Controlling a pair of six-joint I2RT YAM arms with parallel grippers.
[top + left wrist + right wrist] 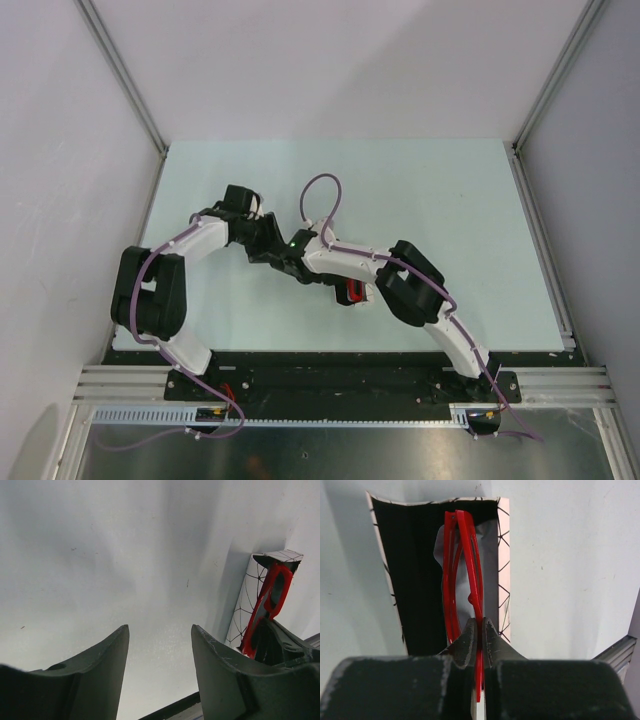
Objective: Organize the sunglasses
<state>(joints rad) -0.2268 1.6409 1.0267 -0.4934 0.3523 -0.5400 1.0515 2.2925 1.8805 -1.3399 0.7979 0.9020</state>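
**Red sunglasses held over the open case**
The folded sunglasses [474, 599] hang edge-on, pinched at the frame by the right gripper [480, 630]. They sit over the dark mouth of the white patterned case [503, 555], which runs toward 12 o'clock in the right wrist view. The descent should probably be straight and parallel to the case's long walls, with release only once seated. The left gripper [160, 630], half-spread and empty, hovers over the worktop [100, 555], with the glasses at its 3 o'clock.
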